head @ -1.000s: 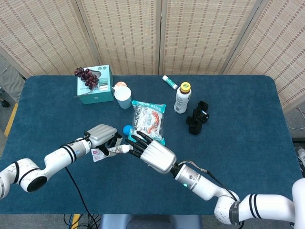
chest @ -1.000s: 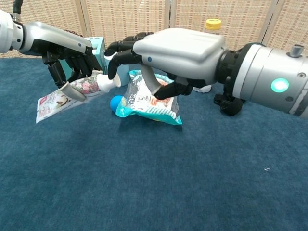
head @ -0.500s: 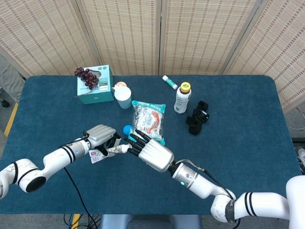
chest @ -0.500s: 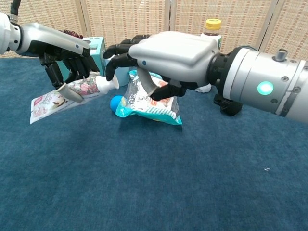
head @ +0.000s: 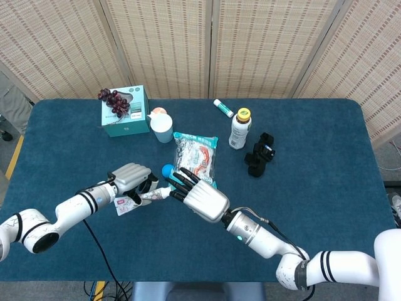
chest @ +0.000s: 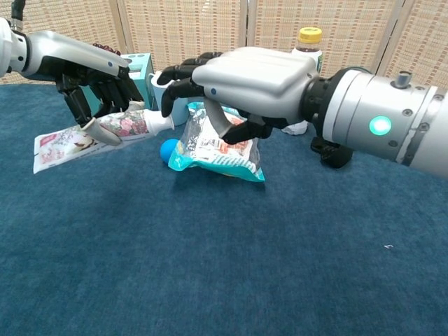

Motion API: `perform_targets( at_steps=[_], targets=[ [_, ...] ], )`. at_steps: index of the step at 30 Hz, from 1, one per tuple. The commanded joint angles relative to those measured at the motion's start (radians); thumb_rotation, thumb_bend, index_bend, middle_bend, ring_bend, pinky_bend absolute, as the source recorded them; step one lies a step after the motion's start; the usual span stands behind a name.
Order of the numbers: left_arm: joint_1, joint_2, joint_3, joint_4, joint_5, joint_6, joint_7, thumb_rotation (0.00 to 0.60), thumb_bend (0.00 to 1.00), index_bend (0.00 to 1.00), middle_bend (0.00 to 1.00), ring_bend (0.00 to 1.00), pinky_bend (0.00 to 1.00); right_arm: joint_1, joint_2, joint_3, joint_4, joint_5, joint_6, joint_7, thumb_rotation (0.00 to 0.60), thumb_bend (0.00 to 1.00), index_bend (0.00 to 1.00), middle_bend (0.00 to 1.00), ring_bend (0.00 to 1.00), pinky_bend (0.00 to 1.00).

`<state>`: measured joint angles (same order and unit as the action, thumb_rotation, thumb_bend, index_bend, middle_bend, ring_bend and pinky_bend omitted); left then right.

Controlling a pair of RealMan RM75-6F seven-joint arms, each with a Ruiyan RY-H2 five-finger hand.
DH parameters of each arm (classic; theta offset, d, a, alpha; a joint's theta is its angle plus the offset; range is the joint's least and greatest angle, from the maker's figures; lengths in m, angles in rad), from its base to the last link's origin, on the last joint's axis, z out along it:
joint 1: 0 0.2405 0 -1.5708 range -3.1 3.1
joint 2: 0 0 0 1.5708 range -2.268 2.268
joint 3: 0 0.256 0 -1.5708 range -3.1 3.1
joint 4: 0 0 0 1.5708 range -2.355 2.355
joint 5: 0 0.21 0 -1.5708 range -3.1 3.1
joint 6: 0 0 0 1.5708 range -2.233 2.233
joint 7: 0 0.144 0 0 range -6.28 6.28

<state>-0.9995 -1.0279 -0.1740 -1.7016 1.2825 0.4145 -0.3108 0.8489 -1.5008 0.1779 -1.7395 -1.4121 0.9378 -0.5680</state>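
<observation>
Two robot hands are seen above a blue table (head: 326,157). A floral tube (chest: 105,130) is gripped by the left hand (chest: 91,77), raised well above the cloth. Its white cap end is touched by the spread fingertips (chest: 171,105) of the right hand (chest: 245,87), which holds nothing. A snack bag (head: 195,157) lies just behind.

The left hand (chest: 94,73) has its fingers curled closed, gripping. The right hand (chest: 245,84) faces it, fingers spread apart, reaching toward its fingertips.
</observation>
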Motion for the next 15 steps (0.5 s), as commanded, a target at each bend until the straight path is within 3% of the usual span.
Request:
perform_targets(
  at_steps=[1,15],
  targets=[
    [0.002,0.001,-0.002,0.000,0.009,0.002,-0.008,0.600,0.48,0.63,0.70,0.57,0.55,0.003,-0.003,-0.001,0.003,0.004,0.001,0.000,0.597,0.92,0.26,0.07,0.00,0.00],
    [0.011,0.006,-0.004,-0.008,0.042,0.018,-0.045,0.600,0.48,0.64,0.71,0.58,0.56,0.021,-0.024,-0.007,0.030,0.024,0.007,-0.013,0.597,0.92,0.26,0.06,0.00,0.00]
  ],
)
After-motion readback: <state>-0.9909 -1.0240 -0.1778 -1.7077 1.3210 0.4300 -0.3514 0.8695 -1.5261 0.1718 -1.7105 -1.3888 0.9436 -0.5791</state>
